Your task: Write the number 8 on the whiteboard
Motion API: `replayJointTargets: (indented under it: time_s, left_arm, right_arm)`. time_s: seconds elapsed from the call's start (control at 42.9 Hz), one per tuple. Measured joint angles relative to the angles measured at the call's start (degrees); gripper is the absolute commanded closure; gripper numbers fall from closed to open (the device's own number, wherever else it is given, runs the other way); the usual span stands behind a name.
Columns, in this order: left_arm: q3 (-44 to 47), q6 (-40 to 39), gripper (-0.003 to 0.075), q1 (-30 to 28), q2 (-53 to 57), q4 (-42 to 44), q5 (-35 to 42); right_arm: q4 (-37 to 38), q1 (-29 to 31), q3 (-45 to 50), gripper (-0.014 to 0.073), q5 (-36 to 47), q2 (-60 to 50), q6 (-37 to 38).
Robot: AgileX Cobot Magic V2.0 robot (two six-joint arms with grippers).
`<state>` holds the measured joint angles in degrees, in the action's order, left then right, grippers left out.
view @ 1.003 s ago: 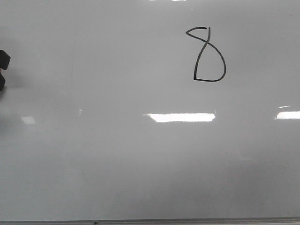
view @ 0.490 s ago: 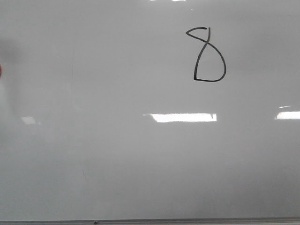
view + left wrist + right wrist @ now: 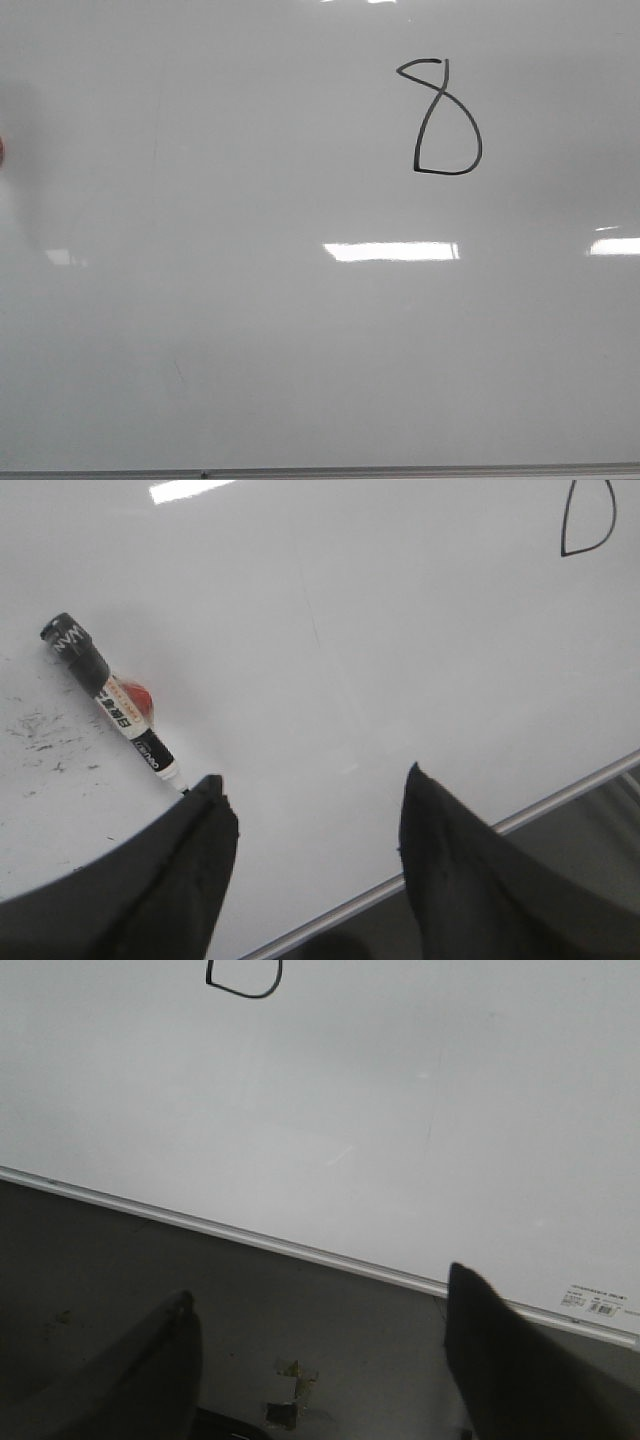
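Observation:
The number 8 [image 3: 445, 117] is drawn in thin black line on the upper right of the whiteboard [image 3: 250, 330]. Its lower loop shows in the left wrist view [image 3: 588, 520] and in the right wrist view [image 3: 244, 978]. A black marker [image 3: 110, 697] with a white label lies flat on the whiteboard [image 3: 400, 630], apart from my left gripper [image 3: 312, 785], which is open and empty well above the board. My right gripper [image 3: 315, 1295] is open and empty over the dark surface off the whiteboard's [image 3: 400, 1090] edge. Neither gripper shows in the front view.
The board's grey frame edge runs along the bottom of the front view [image 3: 400, 470] and crosses both wrist views [image 3: 560, 798] [image 3: 250, 1235]. A small red object [image 3: 139, 696] sits by the marker. Dark smudges [image 3: 40, 730] mark the board. A label sticker [image 3: 595, 1303] sits near the frame.
The black gripper at the front view's left edge a second ago has withdrawn out of that view. A sliver of red now shows at that edge. The 8 is unchanged.

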<state>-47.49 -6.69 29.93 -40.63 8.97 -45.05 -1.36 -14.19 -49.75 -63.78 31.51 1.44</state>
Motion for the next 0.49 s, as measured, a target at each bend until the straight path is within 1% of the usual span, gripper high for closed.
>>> replayJointTargets:
  time_s: [0.187,0.257,0.303,0.327,0.373,0.42,0.49]
  left_arm:
    - [0.0,0.0,0.0356,0.87,0.64,0.0,-1.27]
    - [0.0,0.0,0.0356,0.87,0.64,0.0,-1.27]
    - [0.0,0.0,0.0356,0.87,0.64,0.0,-1.27]
    - [0.0,0.0,0.0356,0.87,0.64,0.0,-1.27]
    - [0.0,0.0,0.0356,0.87,0.64,0.0,-1.27]
    - [0.0,0.0,0.036,0.87,0.64,0.0,-1.27]
    - [0.0,0.0,0.04,0.87,0.64,0.0,-1.27]
  right_arm:
    - [0.13,0.0,2.7,0.0059,1.53,-0.66,0.14]
    - [0.13,0.0,2.69,0.0102,2.17,-0.66,0.14]
    - [0.13,0.0,2.69,0.0176,2.69,-0.69,0.14]
    - [0.13,0.0,2.69,0.0198,2.81,-0.79,0.14]
    - [0.13,0.0,2.69,0.0295,2.95,-0.79,0.14]
    - [0.13,0.0,2.69,0.0368,2.95,-0.79,0.14]
    - [0.13,0.0,2.69,0.0489,3.07,-0.79,0.14]
